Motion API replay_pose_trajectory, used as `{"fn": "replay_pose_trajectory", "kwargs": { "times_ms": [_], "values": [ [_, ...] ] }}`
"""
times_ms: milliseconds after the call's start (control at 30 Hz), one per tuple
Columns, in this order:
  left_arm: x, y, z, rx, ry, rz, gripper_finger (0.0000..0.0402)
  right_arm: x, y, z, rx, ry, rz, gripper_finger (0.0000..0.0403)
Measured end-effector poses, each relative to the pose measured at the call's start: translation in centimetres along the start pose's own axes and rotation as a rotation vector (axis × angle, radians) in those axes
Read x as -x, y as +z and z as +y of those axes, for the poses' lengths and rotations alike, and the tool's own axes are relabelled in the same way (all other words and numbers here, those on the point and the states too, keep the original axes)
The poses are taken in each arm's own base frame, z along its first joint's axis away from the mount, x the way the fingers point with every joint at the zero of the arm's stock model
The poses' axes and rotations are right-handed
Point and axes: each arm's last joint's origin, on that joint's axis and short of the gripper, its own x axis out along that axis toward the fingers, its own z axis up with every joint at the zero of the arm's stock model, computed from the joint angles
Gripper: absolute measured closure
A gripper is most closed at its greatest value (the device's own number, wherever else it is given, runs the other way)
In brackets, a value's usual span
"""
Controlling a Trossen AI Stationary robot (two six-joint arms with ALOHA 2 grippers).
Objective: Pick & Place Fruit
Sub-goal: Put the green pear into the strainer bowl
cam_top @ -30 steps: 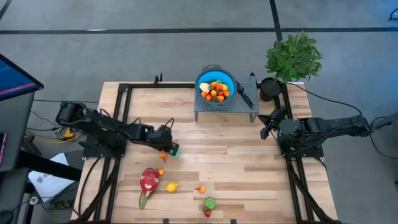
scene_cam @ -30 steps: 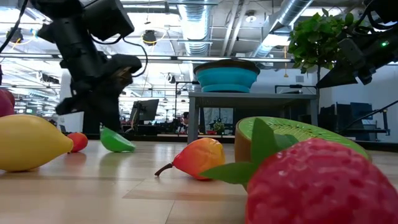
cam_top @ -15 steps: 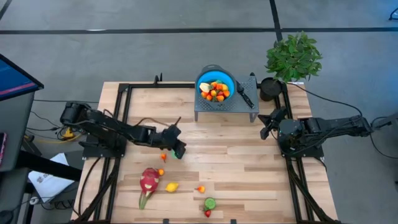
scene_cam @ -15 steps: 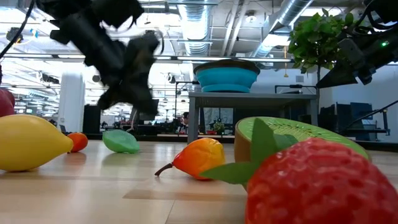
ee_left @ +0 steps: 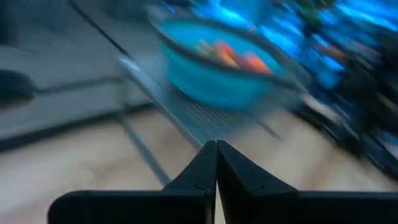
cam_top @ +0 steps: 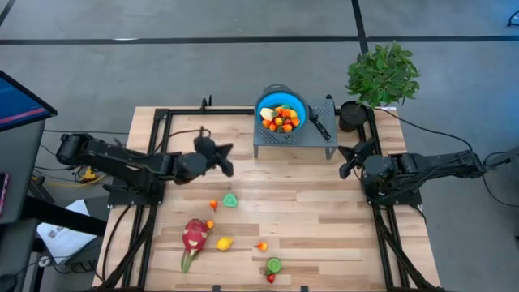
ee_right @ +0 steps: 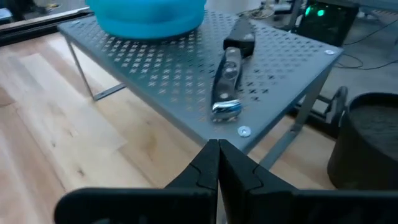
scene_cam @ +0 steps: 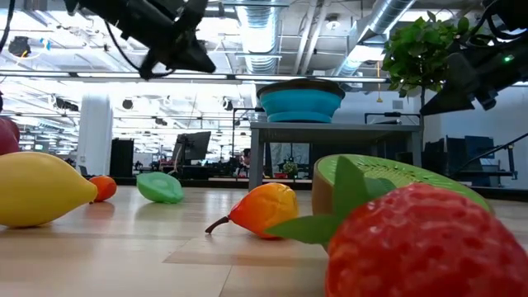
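Hovering above table, left gripper (cam_top: 225, 156) jaws shut, empty.

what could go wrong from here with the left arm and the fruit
The left gripper is up near the blue bowl with fingers shut and empty; the green fruit lies on the table, so this pick may have failed. The full bowl could spill. The knife lies beside it.

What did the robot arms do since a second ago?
The left tool, shut and empty, lifted off the green fruit and swung up toward the blue bowl. The green fruit shifted slightly and lies on the table beside a small orange fruit. The right tool, the dragon fruit and the other fruit stayed put.
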Motion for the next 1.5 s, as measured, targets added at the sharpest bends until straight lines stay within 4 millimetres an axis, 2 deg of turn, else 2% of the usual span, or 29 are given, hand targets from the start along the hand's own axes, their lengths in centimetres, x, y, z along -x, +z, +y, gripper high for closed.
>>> {"fn": "replay_pose_trajectory", "kwargs": {
  "times_ms": [100, 600, 800, 967, 1100, 1267, 1500],
  "values": [
    [-0.1, 0.6, 0.3, 0.026, 0.091, -0.084, 0.0401, 0.0, 0.0, 0.0, -0.001, -0.007, -0.005, 0.0403],
    [-1.9, 2.0, 1.9, 0.085, 0.18, -0.149, 0.0401, 0.0, 0.0, 0.0, -0.058, 0.012, 0.005, 0.0403],
    [-2.5, 2.2, 2.1, 0.138, 0.066, -0.095, 0.0401, 0.0, 0.0, 0.0, -0.032, 0.008, 0.003, 0.0403],
    [-2.8, 2.3, 2.5, 0.045, 0.067, -0.084, 0.0401, 0.0, 0.0, 0.0, -0.002, 0.008, 0.003, 0.0403],
    [-3.0, 2.0, 2.9, 0.14, 0.076, -0.085, 0.0401, 0.0, 0.0, 0.0, 0.002, 0.007, 0.002, 0.0403],
    [-2.5, 0.7, 1.0, 0.12, -0.003, -0.06, 0.0401, 0.0, 0.1, 0.1, 0.016, 0.01, -0.006, 0.0403],
    [0.4, -1.0, -4.3, 0.007, -0.193, -0.019, 0.0401, 0.0, 0.3, 0.2, -0.005, 0.018, -0.023, 0.0403]
  ]
}}
